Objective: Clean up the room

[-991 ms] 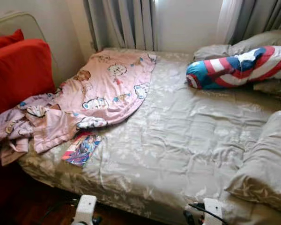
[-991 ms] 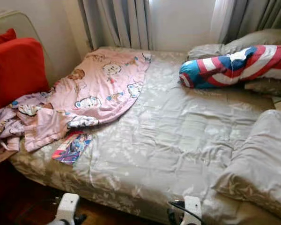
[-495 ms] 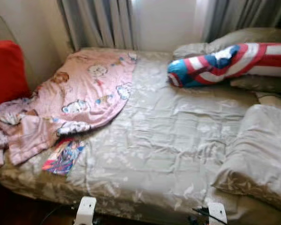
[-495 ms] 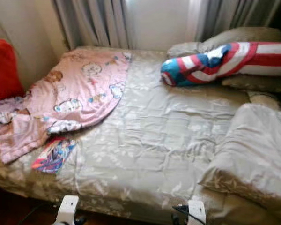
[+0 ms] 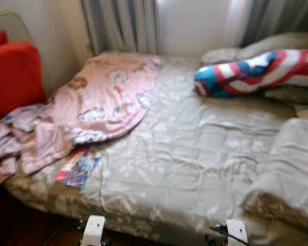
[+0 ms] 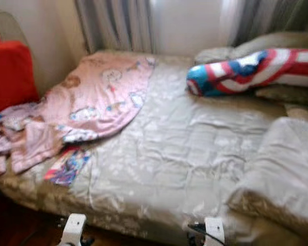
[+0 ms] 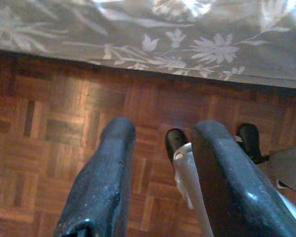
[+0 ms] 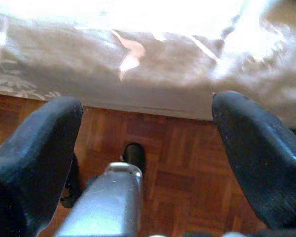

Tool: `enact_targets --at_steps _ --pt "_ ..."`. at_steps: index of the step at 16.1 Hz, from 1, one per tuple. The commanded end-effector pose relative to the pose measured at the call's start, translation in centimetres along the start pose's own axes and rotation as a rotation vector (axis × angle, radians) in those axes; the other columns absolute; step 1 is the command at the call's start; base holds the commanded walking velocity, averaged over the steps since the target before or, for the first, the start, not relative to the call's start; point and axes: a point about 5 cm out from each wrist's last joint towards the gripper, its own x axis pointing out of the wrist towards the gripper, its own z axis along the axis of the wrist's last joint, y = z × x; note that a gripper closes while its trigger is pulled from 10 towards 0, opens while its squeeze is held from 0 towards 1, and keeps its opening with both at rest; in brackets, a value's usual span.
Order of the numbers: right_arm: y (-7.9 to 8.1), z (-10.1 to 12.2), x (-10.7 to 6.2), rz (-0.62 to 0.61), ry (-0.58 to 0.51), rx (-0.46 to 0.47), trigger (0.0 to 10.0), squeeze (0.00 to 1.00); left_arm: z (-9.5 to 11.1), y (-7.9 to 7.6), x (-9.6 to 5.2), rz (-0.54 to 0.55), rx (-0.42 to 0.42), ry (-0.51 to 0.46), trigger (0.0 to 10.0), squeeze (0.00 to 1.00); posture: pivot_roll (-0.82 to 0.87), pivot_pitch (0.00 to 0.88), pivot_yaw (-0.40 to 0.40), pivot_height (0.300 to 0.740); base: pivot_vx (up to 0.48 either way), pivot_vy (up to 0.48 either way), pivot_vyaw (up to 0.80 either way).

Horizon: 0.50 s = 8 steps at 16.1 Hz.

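- While both my arms hang low at the bed's near edge, my left gripper is narrowly parted and empty, my right gripper wide and empty.
- Pink blanket lies crumpled on the bed's left side, partly over a colourful book; grabbing cloth carelessly could drag the book onto the floor.

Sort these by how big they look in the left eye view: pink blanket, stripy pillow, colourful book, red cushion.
1. Pink blanket
2. Stripy pillow and red cushion: look about alike, both cut off at the edge, so unranked.
3. Book, clearly smallest.
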Motion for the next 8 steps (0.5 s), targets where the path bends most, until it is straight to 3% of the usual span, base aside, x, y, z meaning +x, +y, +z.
enact_targets --at_steps 1,4,8 --pt "-0.05 -0.20 -0.05 -0.001 0.008 -0.001 10.0 0.00 -0.28 0.21 -0.06 0.009 0.001 0.015 10.0 0.00 -0.04 0.000 0.006 0.740 0.000 0.000 -0.67" --pt "-0.07 -0.09 -0.03 -0.003 0.005 -0.001 10.0 0.00 -0.21 0.41 -0.07 0.016 -0.005 0.014 10.0 0.00 -0.04 0.000 0.003 0.740 0.000 0.000 -0.66" --pt "-0.07 0.11 -0.01 -0.006 -0.010 -0.001 10.0 0.00 -0.16 0.68 -0.10 0.024 -0.013 0.012 10.0 0.00 -0.03 0.009 0.002 0.740 0.000 0.000 0.00"
